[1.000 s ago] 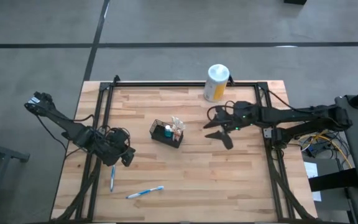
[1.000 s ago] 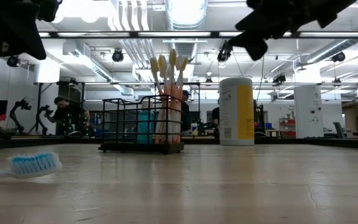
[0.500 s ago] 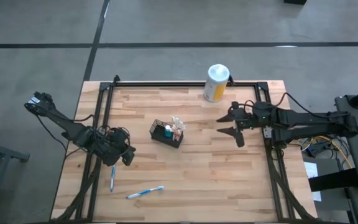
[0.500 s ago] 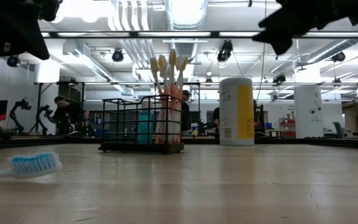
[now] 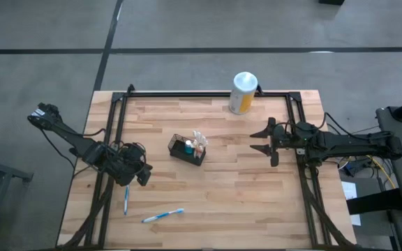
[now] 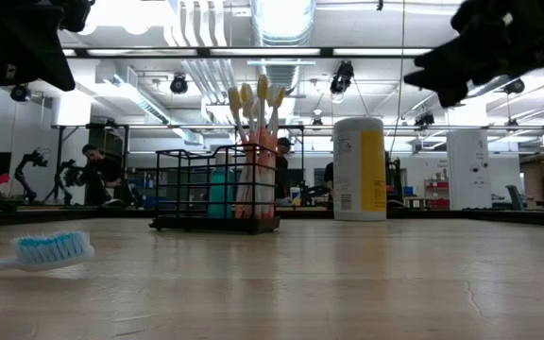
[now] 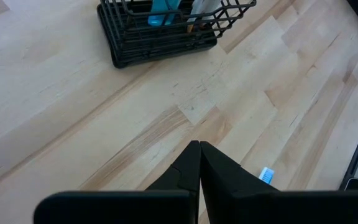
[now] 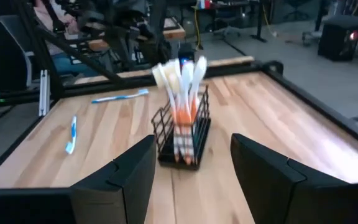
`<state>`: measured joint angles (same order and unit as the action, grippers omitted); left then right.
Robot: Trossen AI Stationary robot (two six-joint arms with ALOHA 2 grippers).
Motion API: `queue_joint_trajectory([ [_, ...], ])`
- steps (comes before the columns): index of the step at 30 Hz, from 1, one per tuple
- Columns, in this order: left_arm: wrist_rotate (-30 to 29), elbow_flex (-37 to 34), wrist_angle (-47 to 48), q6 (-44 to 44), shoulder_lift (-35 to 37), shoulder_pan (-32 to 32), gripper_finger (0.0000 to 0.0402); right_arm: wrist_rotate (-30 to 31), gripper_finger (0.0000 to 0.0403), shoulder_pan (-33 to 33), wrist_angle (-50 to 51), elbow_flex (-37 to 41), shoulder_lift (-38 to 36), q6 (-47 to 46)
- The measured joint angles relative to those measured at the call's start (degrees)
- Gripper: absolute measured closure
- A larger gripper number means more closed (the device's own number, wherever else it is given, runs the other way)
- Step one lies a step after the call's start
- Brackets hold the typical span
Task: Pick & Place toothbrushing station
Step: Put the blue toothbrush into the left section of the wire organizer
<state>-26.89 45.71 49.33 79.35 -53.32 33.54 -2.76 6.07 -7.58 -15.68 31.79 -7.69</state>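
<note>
Left gripper (image 5: 142, 176) sits at the table's left edge, fingers pressed together, holding nothing; in its wrist view the tips meet above bare wood.

Two blue toothbrushes lie loose on the near-left boards: one (image 5: 126, 200) just in front of the left gripper, the other (image 5: 163, 215) nearer the front edge. Neither is in the basket, so if they belong to the station, that part looks undone.

Wire basket (image 5: 188, 149) stands upright near the table's middle, a little left of centre. Inside: a bunch of pale-headed orange brushes (image 6: 256, 142) standing up and a teal item (image 6: 220, 189) beside them. Judged partly stocked.

White-and-yellow canister (image 5: 243, 92) stands at the back edge, well apart from the basket.

Right gripper (image 5: 269, 140) hangs above the table's right side, fingers about half open and empty, pointing toward the basket but well apart from it. No grasp in hand; the basket rests untouched by either arm.
</note>
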Motion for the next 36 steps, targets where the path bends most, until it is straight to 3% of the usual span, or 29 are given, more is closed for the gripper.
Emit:
queue_joint_trajectory([
  [21, 0.0, -0.04, 0.01, 0.02, 0.0, -0.01, 0.0392, -0.04, 0.0199, -0.04, -4.97, 14.94, -13.38, -6.72],
  [36, 0.0, -0.04, 0.06, -1.36, -0.02, -0.02, 0.0392, 1.42, 0.0199, -0.04, -3.32, 15.19, -17.63, -1.76],
])
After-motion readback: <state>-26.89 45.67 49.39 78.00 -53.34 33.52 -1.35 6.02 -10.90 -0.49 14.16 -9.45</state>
